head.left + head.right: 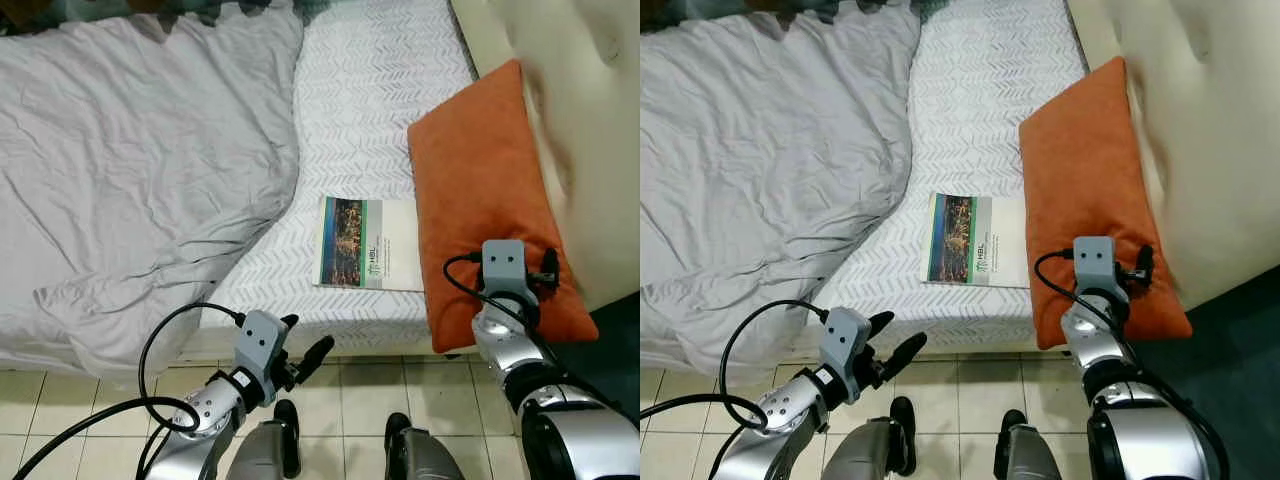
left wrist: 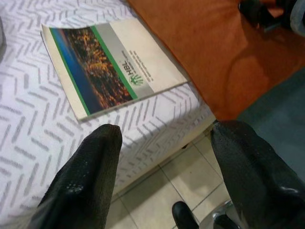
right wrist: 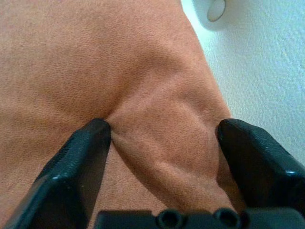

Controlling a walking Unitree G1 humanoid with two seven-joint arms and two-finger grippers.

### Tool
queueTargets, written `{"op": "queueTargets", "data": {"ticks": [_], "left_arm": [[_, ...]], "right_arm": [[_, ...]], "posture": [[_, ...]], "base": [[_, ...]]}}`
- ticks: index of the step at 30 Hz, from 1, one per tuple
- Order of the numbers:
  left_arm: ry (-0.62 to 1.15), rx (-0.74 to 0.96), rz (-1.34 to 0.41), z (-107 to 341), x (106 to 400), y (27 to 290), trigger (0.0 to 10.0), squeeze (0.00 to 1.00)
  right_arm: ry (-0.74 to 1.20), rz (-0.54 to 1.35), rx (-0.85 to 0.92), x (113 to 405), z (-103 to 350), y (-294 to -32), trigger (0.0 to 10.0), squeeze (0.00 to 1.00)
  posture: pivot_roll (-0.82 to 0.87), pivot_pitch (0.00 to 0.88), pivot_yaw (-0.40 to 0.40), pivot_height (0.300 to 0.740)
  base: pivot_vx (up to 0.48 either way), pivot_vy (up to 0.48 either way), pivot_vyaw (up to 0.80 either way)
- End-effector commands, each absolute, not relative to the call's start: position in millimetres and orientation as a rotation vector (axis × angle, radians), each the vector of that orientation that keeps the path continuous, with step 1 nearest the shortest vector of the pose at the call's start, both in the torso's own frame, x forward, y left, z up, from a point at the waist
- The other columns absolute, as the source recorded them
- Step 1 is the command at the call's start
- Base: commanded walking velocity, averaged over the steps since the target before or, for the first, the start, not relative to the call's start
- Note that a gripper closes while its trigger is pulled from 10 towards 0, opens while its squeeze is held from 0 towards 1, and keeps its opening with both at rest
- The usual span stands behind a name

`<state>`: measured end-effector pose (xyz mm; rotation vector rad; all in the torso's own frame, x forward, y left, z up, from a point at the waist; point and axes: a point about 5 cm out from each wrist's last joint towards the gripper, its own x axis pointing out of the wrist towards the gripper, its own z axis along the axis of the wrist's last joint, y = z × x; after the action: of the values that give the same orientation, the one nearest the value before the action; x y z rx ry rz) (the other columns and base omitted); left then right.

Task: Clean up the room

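Note:
An orange pillow [image 1: 480, 160] lies along the right side of the bed, leaning on the cream headboard [image 1: 590, 120], its near end hanging over the bed's edge. My right gripper [image 3: 164, 129] is at that near end, fingers pressed into the fabric wide open with a bulging fold between them, not gripped. A booklet [image 1: 368, 243] with a city photo and green stripe lies flat on the white patterned mattress [image 1: 370, 90], just left of the pillow. My left gripper [image 1: 305, 340] hangs open over the floor just below the bed's front edge, nothing between its fingers [image 2: 90, 167].
A rumpled grey duvet [image 1: 130, 150] covers the left half of the bed and droops over the front edge. Pale floor tiles [image 1: 360, 385] run along the bed's front. Dark blue floor [image 1: 615, 330] shows to the right of the headboard.

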<state>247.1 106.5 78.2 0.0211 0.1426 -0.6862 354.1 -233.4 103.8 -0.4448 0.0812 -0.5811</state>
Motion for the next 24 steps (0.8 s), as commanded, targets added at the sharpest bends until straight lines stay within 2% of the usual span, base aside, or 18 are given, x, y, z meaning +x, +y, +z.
{"op": "queueTargets", "data": {"ticks": [1, 12, 24], "left_arm": [[0.177, 0.027, -0.692, 73, 241, 106, 10.0, 0.0], [0.177, 0.023, -0.679, 74, 244, 104, 10.0, 0.0], [0.189, 0.031, -0.666, 71, 243, 105, 10.0, 0.0]], "right_arm": [[0.089, -0.585, -0.479, 354, 104, -237, 10.0, 1.0], [-0.001, -0.578, -0.55, 365, 127, -237, 10.0, 1.0], [-0.094, -0.549, -0.703, 374, 154, -243, 10.0, 1.0]], "posture": [[0.14, 0.419, 0.097, 0.74], [0.13, 0.426, 0.087, 0.74], [0.13, 0.435, 0.075, 0.74]], "base": [[0.0, 0.0, 0.0], [0.0, 0.0, 0.0], [0.0, 0.0, 0.0]]}}
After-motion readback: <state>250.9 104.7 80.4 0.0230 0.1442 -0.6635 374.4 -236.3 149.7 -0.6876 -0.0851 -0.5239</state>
